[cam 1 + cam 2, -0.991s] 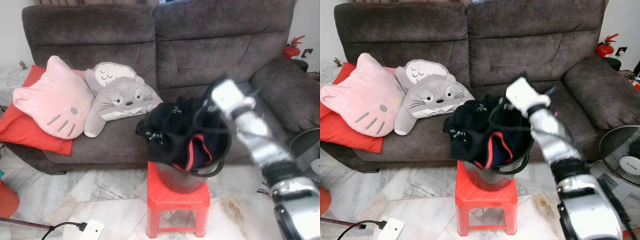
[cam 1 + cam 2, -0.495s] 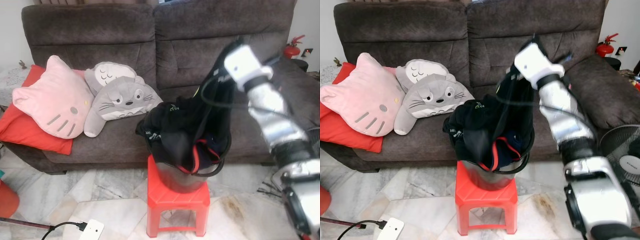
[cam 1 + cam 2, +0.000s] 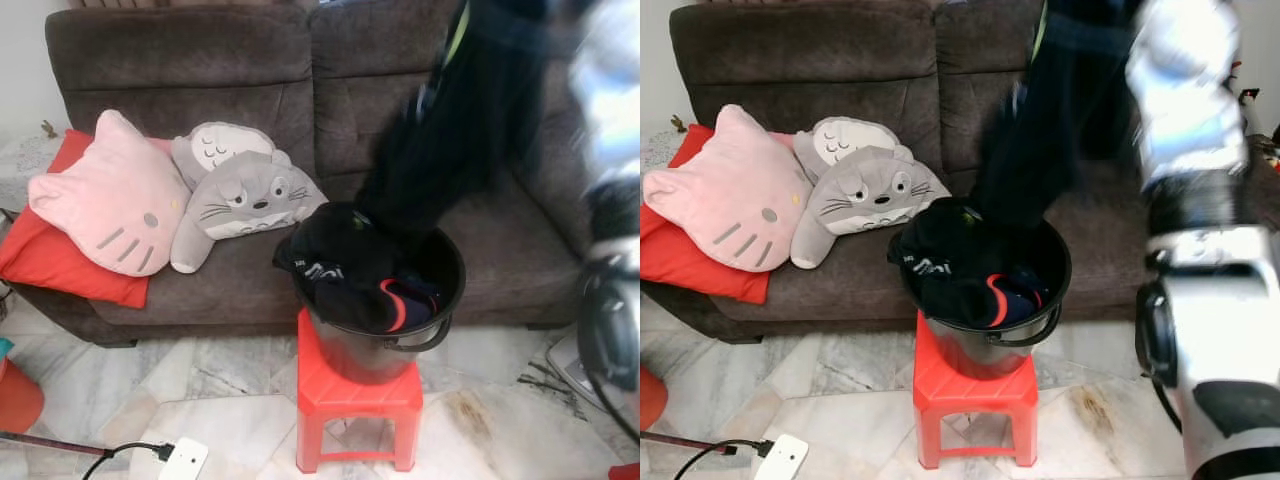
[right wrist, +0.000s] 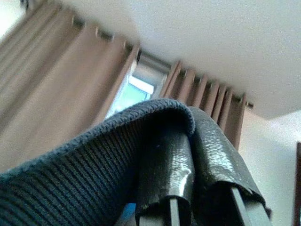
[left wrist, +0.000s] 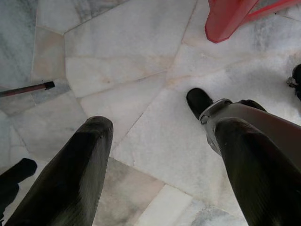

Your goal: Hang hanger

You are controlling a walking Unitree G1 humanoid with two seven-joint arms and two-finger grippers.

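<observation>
The right gripper is raised above the sofa, clamped on a garment that hangs down into the bucket below it. The bucket stands on a stool. Cushions lie on the sofa to the gripper's left.

A red stool on the marble floor carries a black bucket.

sofa: 1 | plush cushions: 3 | red cushion: 1 | bucket: 1 | stool: 1
</observation>
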